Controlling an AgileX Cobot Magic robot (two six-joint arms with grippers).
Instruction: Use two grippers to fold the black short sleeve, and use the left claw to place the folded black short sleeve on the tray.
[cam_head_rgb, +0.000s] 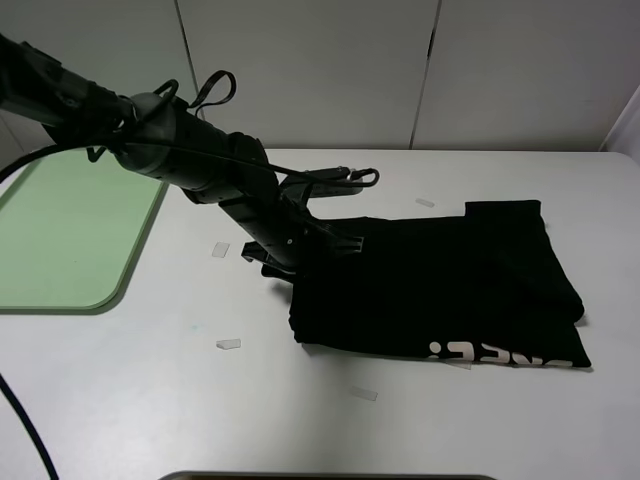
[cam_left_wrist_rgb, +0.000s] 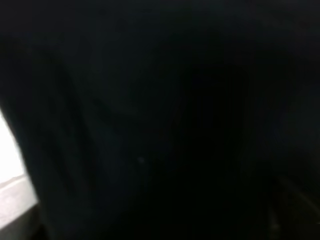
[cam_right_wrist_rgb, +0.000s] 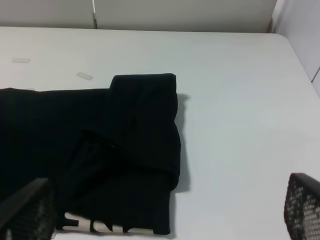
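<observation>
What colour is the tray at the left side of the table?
The tray is plain pale green. The exterior high view shows it best.

Black jointed arm (cam_head_rgb: 190, 160), looped black cables (cam_head_rgb: 230, 80)

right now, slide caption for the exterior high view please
Left gripper at the edge of the folded black short sleeve, green tray to its left

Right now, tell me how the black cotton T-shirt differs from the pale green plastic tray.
The black cotton T-shirt is soft and folded in layers with pale lettering along its near edge; the pale green rectangular plastic tray is flat and plain. The T-shirt lies right of centre, the tray at the far left, partly out of frame. Both rest on the white table.
</observation>
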